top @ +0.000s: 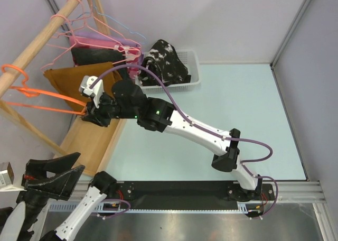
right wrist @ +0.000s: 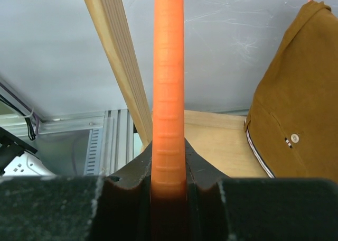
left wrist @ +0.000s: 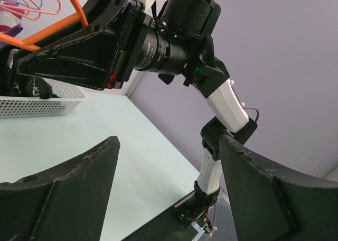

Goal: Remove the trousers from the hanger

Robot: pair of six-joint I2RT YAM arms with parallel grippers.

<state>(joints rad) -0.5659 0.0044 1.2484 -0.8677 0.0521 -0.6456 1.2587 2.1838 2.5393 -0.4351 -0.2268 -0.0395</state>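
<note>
Top external view: a wooden rack point(top: 31, 51) carries the rust-brown trousers point(top: 66, 80), hanging beside the orange hanger point(right wrist: 169, 66). The black-and-white trousers point(top: 166, 61) lie in the white basket point(top: 193, 74). The right gripper point(top: 88, 113) clamps the hanger's bar, and the left gripper point(left wrist: 168, 146) gapes empty.

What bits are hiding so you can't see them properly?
- Right wrist view: the hook of the orange hanger, cut off by the top edge.
- Top view: whether the rust-brown trousers hang on that hanger; the right end effector covers the spot.
- Left wrist view: what's in the white basket, blocked by the right arm.
</note>
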